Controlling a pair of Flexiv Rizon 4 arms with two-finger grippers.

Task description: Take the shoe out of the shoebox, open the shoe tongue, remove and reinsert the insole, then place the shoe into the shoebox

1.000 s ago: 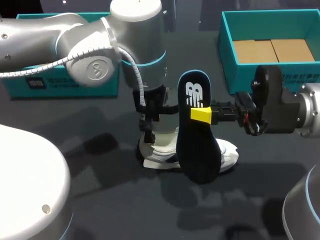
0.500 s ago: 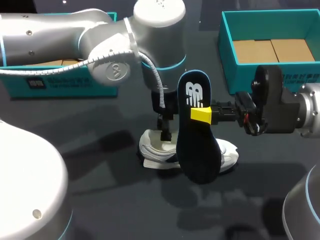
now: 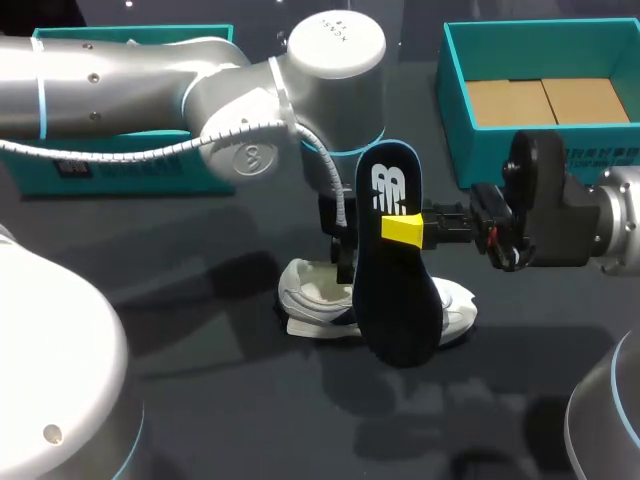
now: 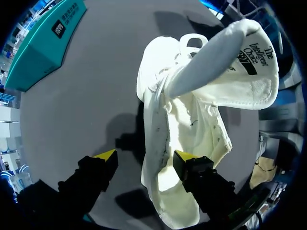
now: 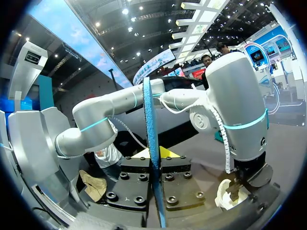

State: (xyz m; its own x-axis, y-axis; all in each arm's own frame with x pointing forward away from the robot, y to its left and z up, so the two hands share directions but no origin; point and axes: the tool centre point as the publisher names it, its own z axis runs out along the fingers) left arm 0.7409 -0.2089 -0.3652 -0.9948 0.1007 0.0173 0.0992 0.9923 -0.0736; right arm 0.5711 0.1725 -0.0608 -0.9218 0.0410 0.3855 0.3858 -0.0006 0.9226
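shoe (image 3: 318,298): on desk (image 3: 200,330), out of box (image 3: 480,150), lying on its sole.
tongue (image 4: 225,57): pulled up & back, mouth wide open, so there's room for the insole to go in.
R pincer (image 3: 405,229): pinching insole (image 3: 395,300) mid-length, upright well above shoe; prob. to leave the mouth free.
L pincer (image 4: 144,157): spread, tips either side of shoe's side wall, no grip; looks set to steady it.
step: reinsert, I'd say; insole not yet in.
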